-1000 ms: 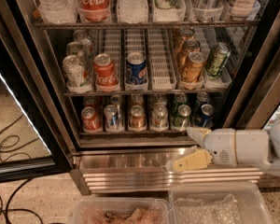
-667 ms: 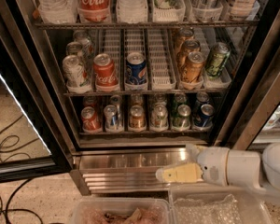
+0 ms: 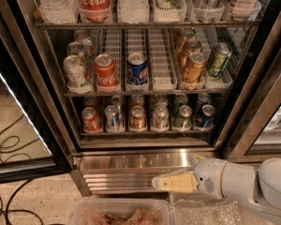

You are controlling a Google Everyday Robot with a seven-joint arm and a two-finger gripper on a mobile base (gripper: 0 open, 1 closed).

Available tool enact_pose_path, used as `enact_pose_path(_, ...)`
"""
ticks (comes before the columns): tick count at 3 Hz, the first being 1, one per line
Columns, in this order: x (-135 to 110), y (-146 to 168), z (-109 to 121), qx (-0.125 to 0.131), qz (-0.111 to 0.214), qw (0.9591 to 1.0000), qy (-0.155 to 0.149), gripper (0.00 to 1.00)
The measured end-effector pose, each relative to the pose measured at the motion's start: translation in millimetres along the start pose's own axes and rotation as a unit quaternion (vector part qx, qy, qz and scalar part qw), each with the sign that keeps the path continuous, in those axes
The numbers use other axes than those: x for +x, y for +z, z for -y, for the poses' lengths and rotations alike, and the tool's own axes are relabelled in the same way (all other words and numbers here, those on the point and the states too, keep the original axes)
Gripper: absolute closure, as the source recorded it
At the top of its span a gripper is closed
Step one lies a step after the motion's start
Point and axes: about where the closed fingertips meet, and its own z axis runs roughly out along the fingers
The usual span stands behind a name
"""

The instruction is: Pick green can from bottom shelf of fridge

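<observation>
The fridge [image 3: 131, 165] stands open in front of me. Its bottom shelf [image 3: 145, 133], a dark wire rack, holds a row of short cans. The green can [image 3: 183, 116] stands at the front of the fifth lane from the left, between a silver-green can [image 3: 159, 117] and a blue can [image 3: 206, 116]. Another green can stands behind it. My gripper [image 3: 171, 182], cream-yellow on a white arm, is low in front of the ribbed steel base. It is below the green can, a little to its left, and well clear of the shelf, with nothing seen in it.
The middle rack's white lane trays hold red, blue, orange and silver cans and an olive-green patterned can [image 3: 218, 60]. The open glass door [image 3: 23, 139] stands at the left, with cables [image 3: 4, 146] on the floor behind it. Clear plastic bins [image 3: 122, 214] sit at the bottom edge.
My gripper has dropped from just below the right end of the bottom shelf and moved left. It is now in front of the steel base. The cans have not moved.
</observation>
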Motion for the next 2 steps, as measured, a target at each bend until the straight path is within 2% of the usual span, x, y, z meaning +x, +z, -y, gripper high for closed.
enact_pose_path(1, 10, -3, -10, 0.046, 0.028, 0.9986, 0.006, 0.00)
enact_pose_path(2, 45, 2, -10, 0.096, 0.066, 0.9921, 0.048, 0.00)
